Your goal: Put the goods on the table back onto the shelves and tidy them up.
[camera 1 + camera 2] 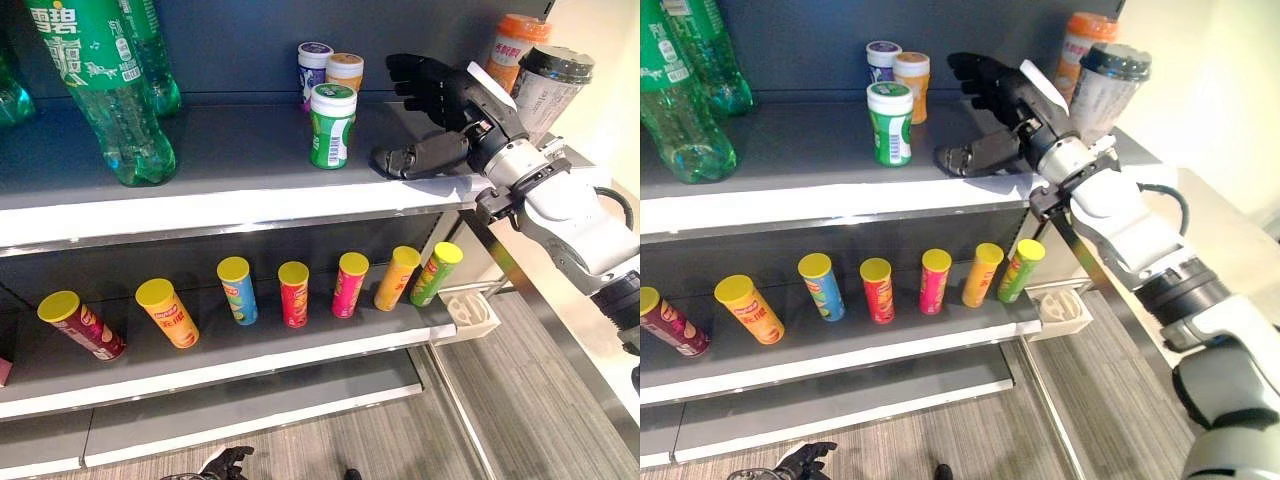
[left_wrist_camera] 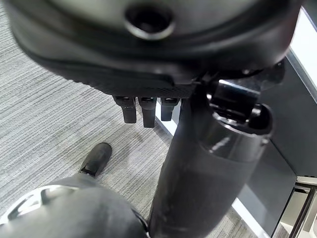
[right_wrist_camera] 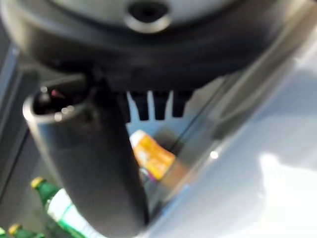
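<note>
The right hand (image 1: 437, 118) was held above the right end of the upper shelf (image 1: 230, 165), its fingers spread straight and its thumb laid out toward the green-capped tub (image 1: 331, 125), nothing being gripped. That tub was set near the shelf's middle, two smaller tubs (image 1: 329, 70) behind it. The left hand (image 2: 143, 106) was seen low over the floor (image 2: 44, 119), fingers apparently relaxed, though poorly shown.

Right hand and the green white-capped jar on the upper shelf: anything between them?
No. In the left eye view, bare grey shelf separates the open right hand from the green white-capped jar; they stand apart.
</note>
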